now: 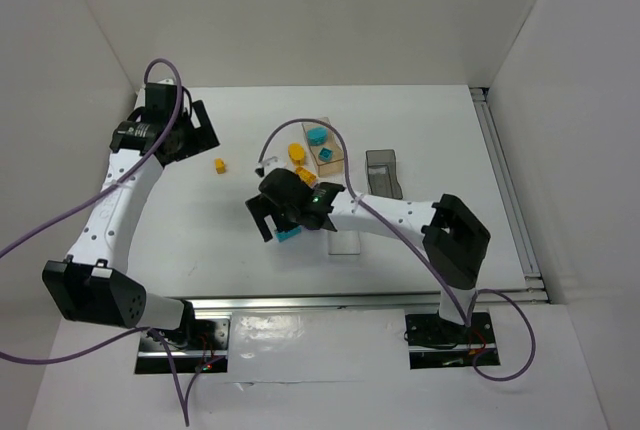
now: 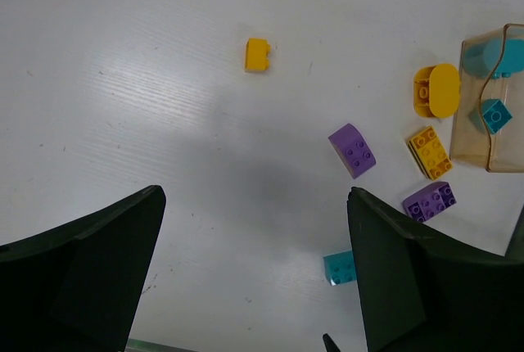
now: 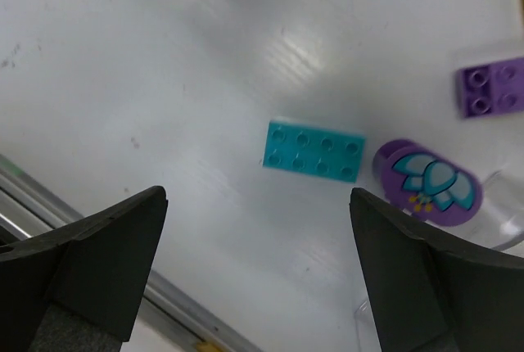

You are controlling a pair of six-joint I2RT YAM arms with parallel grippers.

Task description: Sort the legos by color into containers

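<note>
We see the left claw (image 2: 255,200) spread wide and holding nothing, hanging over the white surface (image 2: 123,82) well to the left of the tan box (image 2: 483,154). Inside the tan box lie a rounded teal lego (image 2: 501,56) and a small teal cube (image 2: 494,115). Just beside the box's left wall sit a rounded yellow lego (image 2: 435,90) and a studded yellow brick (image 2: 430,152). A little further left of the tan box is a sloped purple brick (image 2: 353,150), and a square purple brick (image 2: 429,201) lies nearer its front corner. A small yellow brick (image 2: 257,54) sits alone, the farthest piece to the left of the box.

The right claw (image 3: 259,196) is likewise spread and empty, in front of the tan box, over a flat teal eight-stud brick (image 3: 314,150). Just beside that brick rests a purple oval lego (image 3: 430,182) with a flower print, at the rim of the clear box (image 3: 501,205); we cannot tell whether it is inside. The dark grey box (image 1: 385,172) stands near the tan box's right side.
</note>
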